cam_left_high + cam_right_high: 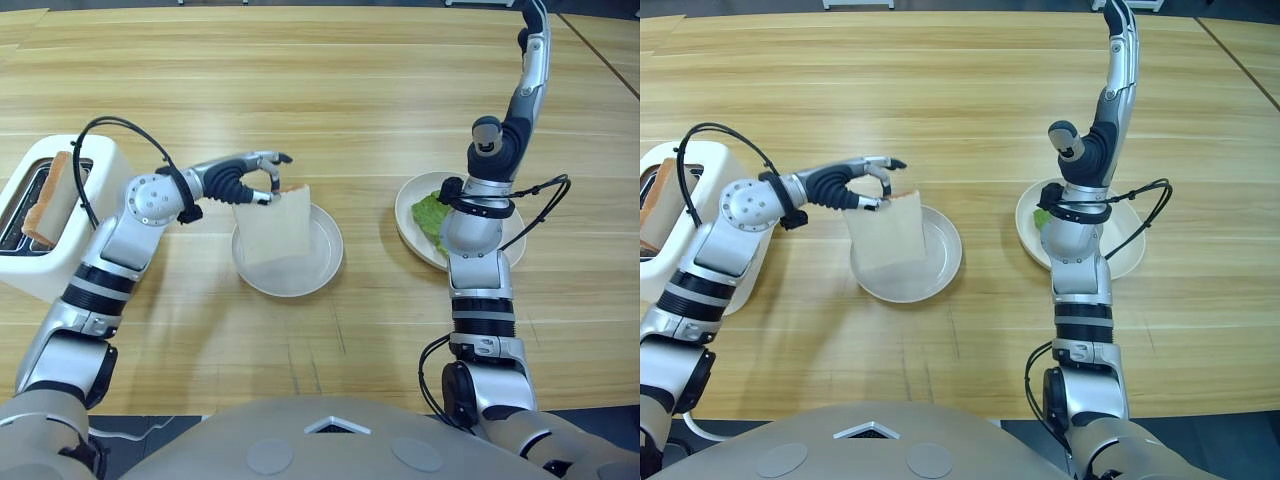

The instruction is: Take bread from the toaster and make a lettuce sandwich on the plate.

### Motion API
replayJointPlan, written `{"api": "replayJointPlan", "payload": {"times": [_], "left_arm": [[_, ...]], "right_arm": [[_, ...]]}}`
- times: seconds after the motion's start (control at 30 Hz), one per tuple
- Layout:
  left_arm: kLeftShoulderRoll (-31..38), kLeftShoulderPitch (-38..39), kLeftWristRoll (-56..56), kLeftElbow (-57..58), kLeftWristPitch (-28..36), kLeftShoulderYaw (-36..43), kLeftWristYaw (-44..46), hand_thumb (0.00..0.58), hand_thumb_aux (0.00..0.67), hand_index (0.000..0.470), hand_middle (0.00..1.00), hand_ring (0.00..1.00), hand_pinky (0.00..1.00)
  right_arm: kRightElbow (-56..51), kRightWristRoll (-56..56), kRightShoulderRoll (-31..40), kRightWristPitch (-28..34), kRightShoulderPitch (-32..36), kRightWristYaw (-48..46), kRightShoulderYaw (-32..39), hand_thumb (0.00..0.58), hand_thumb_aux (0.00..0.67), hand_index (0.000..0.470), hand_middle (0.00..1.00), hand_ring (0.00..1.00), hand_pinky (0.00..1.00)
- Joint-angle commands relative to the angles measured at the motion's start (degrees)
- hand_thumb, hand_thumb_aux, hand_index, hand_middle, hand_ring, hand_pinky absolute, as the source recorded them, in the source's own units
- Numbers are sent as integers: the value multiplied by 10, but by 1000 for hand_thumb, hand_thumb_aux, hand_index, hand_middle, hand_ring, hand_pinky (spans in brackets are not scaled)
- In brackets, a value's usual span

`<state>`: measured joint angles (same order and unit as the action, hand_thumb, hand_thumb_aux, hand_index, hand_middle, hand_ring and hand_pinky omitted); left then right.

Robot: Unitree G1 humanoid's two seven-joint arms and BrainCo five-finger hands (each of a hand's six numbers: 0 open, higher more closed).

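Slice pinched over the plate, ready to go down.

Behind your left wrist, the toaster has another slice standing in its slot for the top layer. Your left hand has its fingertips clamped on the top corner of the bread slice, so it hangs below the fingers, over the empty plate, probably for lowering flat. Your right hand stands upright with fingers straight, holding nothing. The lettuce lies on its own plate below that wrist, within reach for the next layer.
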<state>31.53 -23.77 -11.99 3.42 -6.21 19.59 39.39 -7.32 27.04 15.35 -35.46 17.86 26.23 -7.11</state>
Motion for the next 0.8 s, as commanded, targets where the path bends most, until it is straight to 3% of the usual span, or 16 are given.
{"api": "replayJointPlan", "payload": {"times": [0.03,0.2,0.23,0.27,0.4,0.6,0.8], "left_arm": [[-7,25,-9,12,-8,20,11,580,670,470,0,0,0],[-30,29,-27,35,-26,32,-10,580,670,470,0,0,0],[-34,27,-31,41,-33,31,-18,480,391,275,0,0,0],[-39,24,-34,47,-38,28,-27,18,11,7,0,0,0],[-41,18,-56,57,-47,23,-50,0,0,0,0,0,0],[-28,6,-108,25,-42,-3,-99,0,0,0,0,0,0],[-49,44,-80,-157,-16,-108,-174,0,0,0,0,0,0]], "right_arm": [[-6,9,0,3,-4,3,6,0,0,0,0,0,0],[-11,13,3,3,-3,4,9,0,0,0,0,0,0],[-12,14,5,3,-3,4,9,0,0,0,0,0,0],[-13,14,7,4,-2,3,8,0,0,0,0,0,0],[-16,26,24,11,-1,2,3,0,0,0,0,0,0],[-60,87,100,88,-1,6,-18,0,0,0,0,0,0],[-166,229,221,175,-43,15,44,0,0,0,0,0,0]]}}
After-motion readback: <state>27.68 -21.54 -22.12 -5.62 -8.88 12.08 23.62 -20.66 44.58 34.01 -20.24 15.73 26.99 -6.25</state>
